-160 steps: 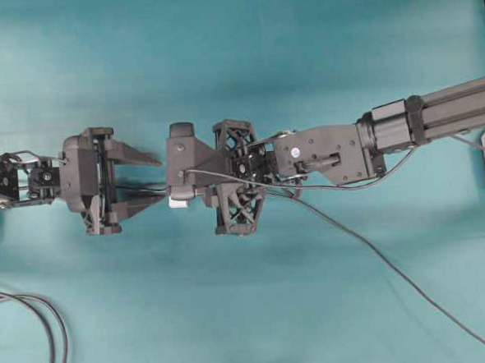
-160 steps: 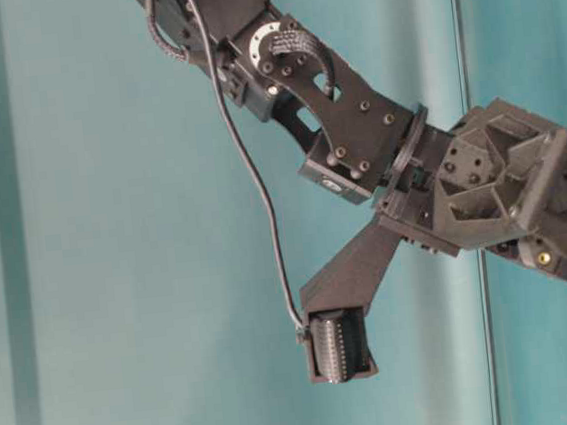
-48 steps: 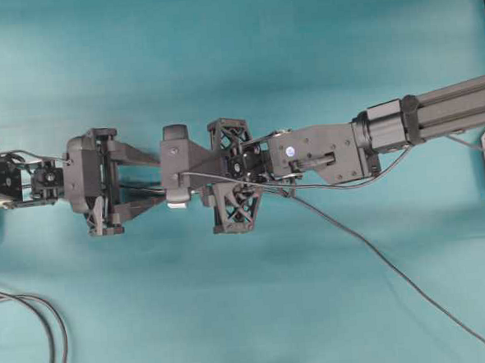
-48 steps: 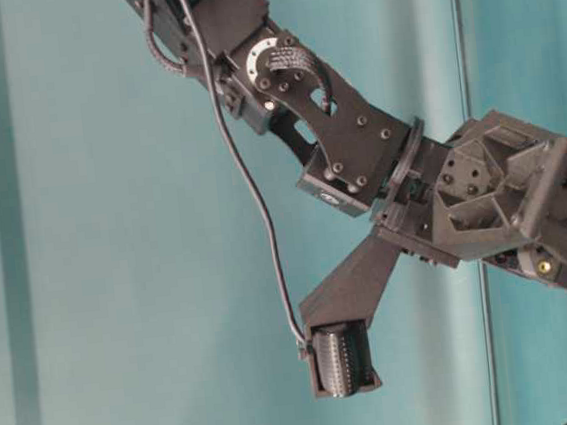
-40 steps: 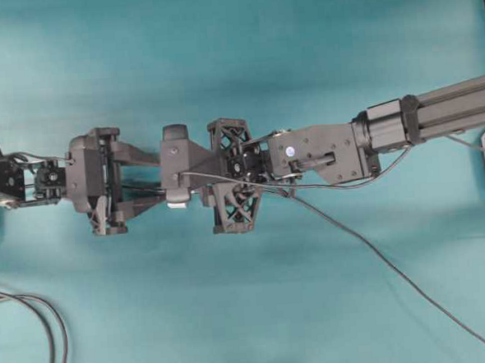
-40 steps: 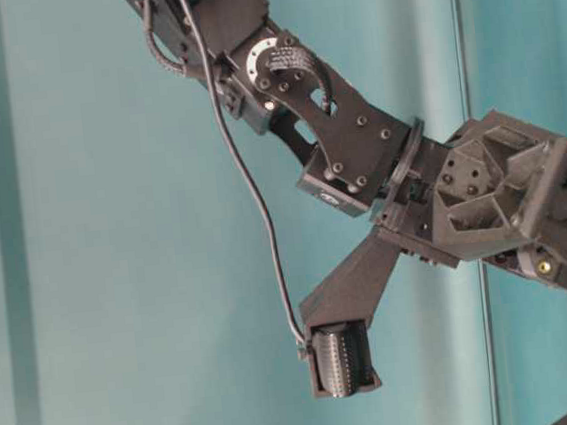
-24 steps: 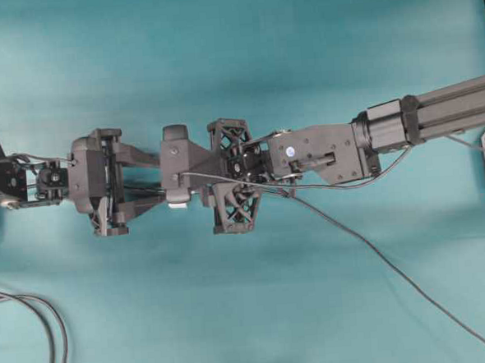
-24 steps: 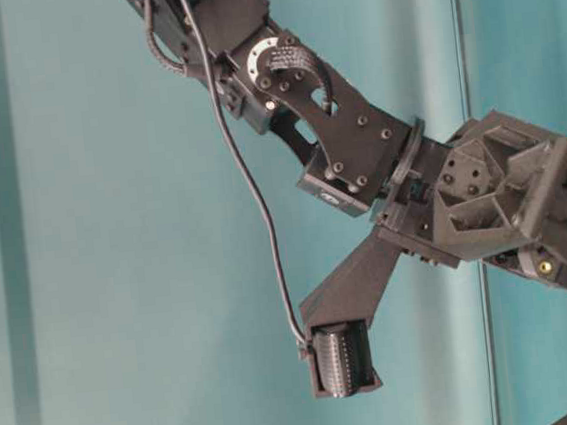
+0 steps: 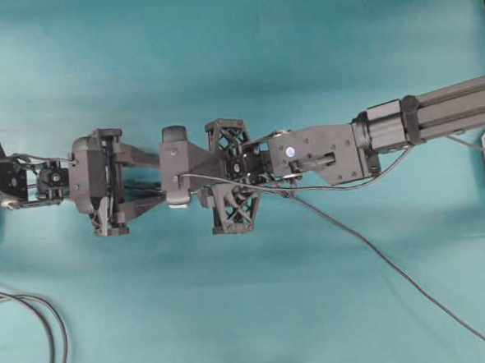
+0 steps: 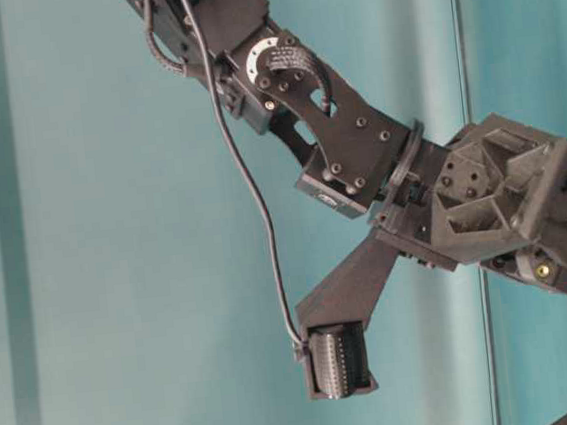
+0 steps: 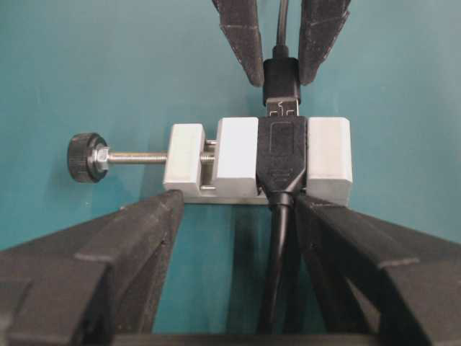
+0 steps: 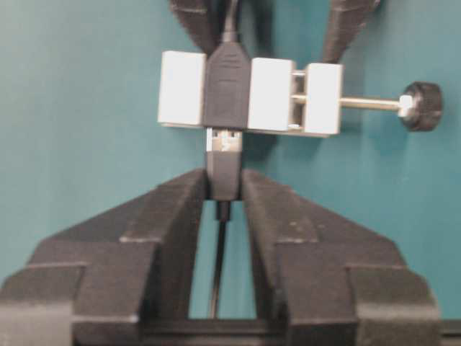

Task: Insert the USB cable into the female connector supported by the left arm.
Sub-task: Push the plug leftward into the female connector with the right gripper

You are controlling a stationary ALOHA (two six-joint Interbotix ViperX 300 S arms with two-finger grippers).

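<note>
Overhead: my right gripper (image 9: 179, 175) covers the female connector (image 11: 259, 157) and plug; only a white edge of the connector can be made out. Table-level: my left arm is out of frame. Left wrist: my own fingers (image 11: 94, 267) cut off at the bottom edge; USB cable (image 11: 281, 18) leaves at the top.

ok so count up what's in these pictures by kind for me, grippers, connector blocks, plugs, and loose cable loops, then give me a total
Grippers: 2, left gripper and right gripper
White connector blocks: 1, female connector
Plugs: 1, USB cable plug, in the right gripper
Loose cable loops: 1, looped cables at the overhead view's lower left
Total: 5
</note>
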